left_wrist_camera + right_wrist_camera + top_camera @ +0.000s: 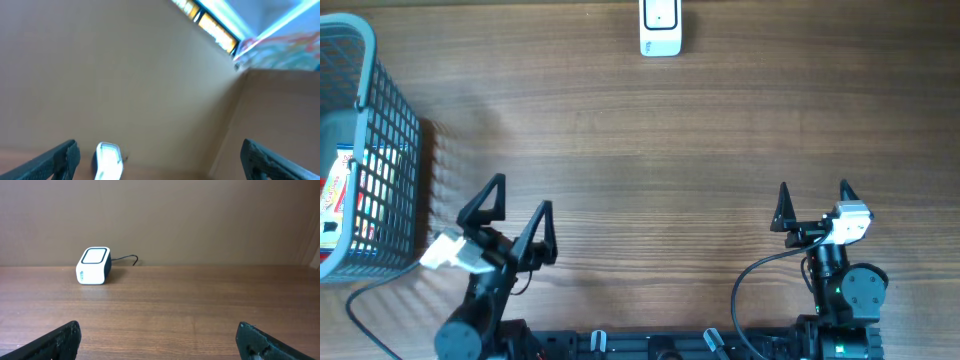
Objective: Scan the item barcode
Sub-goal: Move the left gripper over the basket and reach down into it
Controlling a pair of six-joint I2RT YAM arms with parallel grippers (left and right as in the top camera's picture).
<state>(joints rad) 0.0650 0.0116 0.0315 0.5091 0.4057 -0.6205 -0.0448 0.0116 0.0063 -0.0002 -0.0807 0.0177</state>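
A white barcode scanner [660, 28] with a dark top window stands at the table's far edge; it also shows in the right wrist view [93, 265] and, blurred, in the left wrist view [108, 161]. Colourful packaged items [335, 195] lie inside the grey mesh basket [400, 150] at the far left, and no barcode can be made out on them. My left gripper [522, 195] hovers open just right of the basket, holding nothing [160, 167]. At the front right my right gripper [814, 188] is open too, with bare wood between its fingers [160, 345].
A thin cable [125, 258] runs from the scanner along the back edge. The left wrist view is blurred and tilted up at a beige wall [125, 65]. Brown wooden tabletop [660, 150] lies between the grippers and the scanner.
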